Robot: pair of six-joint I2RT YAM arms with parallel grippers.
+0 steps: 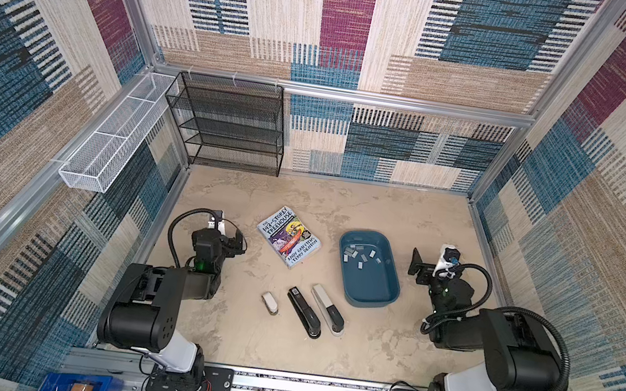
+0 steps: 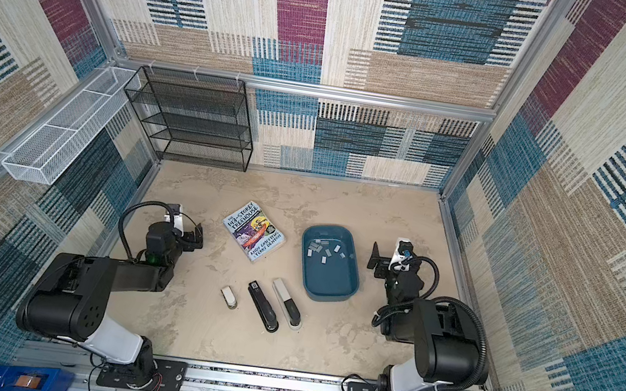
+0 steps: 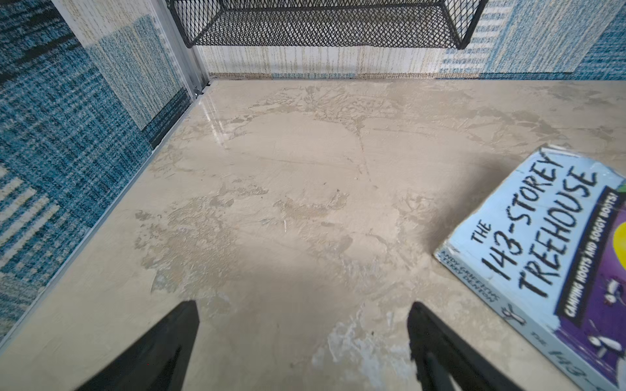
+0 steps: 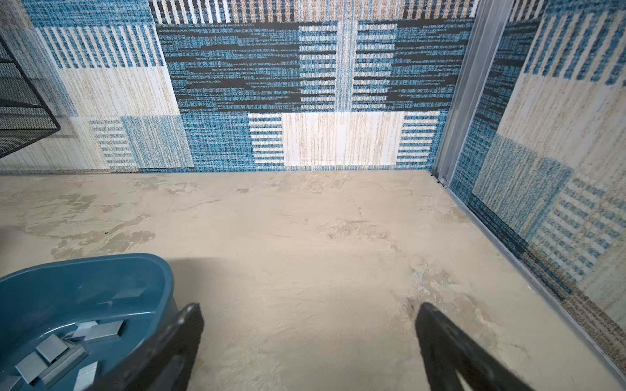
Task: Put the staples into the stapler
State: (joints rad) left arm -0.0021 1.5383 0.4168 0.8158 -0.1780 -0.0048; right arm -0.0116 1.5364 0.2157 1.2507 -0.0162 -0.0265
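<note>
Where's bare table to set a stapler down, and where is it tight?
Widest free patch: the back of the table, between the mesh shelf and back wall and the book and blue tub. Also free: the front strip between the three staplers and the front rail. Tight: the centre, staplers side by side just before the tub.

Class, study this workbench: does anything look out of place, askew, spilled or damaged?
A paperback book lies askew on the tabletop, unrelated to stapling. The staples lie jumbled loose at the far end of the blue tub, none outside it. The tabletop finish looks patchy and worn.
</note>
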